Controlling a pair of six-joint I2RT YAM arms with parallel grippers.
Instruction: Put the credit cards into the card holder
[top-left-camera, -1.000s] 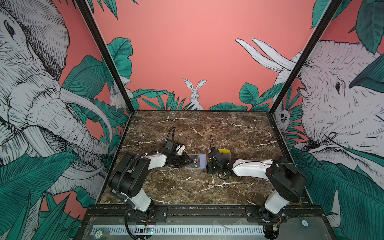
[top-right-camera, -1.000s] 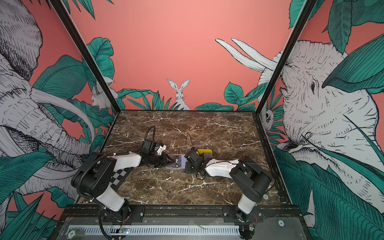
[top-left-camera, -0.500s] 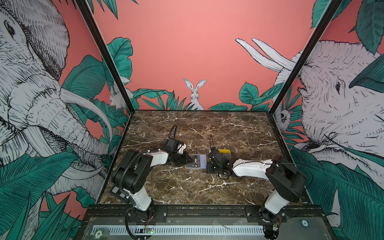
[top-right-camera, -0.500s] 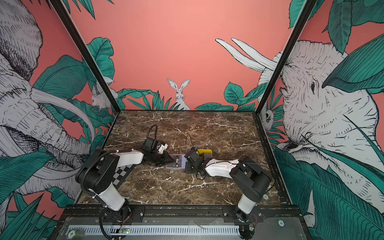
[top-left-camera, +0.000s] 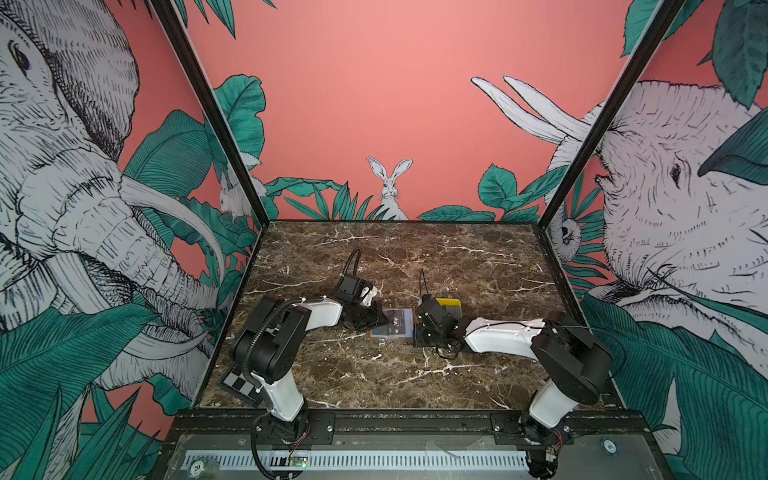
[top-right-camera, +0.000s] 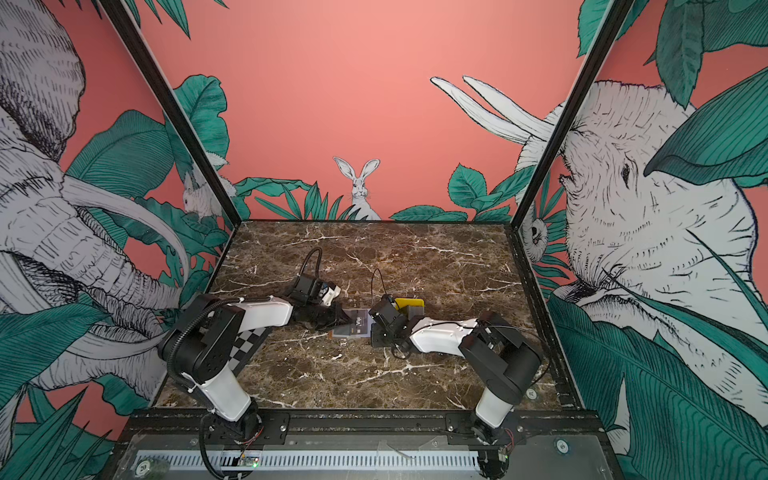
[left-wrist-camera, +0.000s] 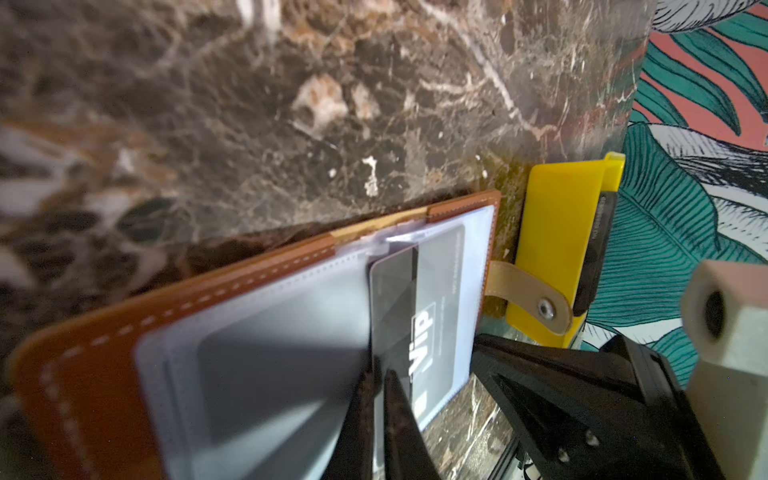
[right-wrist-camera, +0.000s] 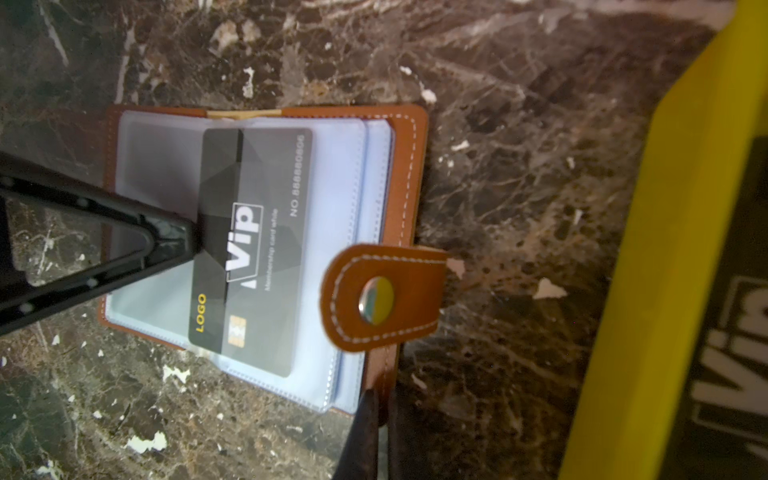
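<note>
The tan card holder (top-left-camera: 405, 332) (top-right-camera: 338, 332) lies open on the marble between both arms, clear sleeves up. A black "Vip" credit card (right-wrist-camera: 253, 249) (left-wrist-camera: 399, 299) sits partly inside a sleeve, its bare edge sticking out. My left gripper (left-wrist-camera: 379, 374) (top-left-camera: 380, 320) (top-right-camera: 343, 318) is shut on that bare edge. My right gripper (right-wrist-camera: 384, 399) (top-left-camera: 415, 330) (top-right-camera: 372, 330) is shut on the holder's leather cover (right-wrist-camera: 399, 166) beside the snap tab (right-wrist-camera: 386, 295). More credit cards (right-wrist-camera: 739, 332) (top-left-camera: 451, 312) lie in the yellow tray.
The yellow tray (top-left-camera: 451, 302) (top-right-camera: 409, 302) (left-wrist-camera: 552, 232) stands just behind the right gripper, close to the holder's tab side. Brown marble tabletop (top-left-camera: 374, 374) spreads all round. Patterned walls enclose the table on three sides.
My left gripper's jaws have closed onto the card's edge and the left arm has shifted slightly. The right arm and the holder have stayed where they were.
</note>
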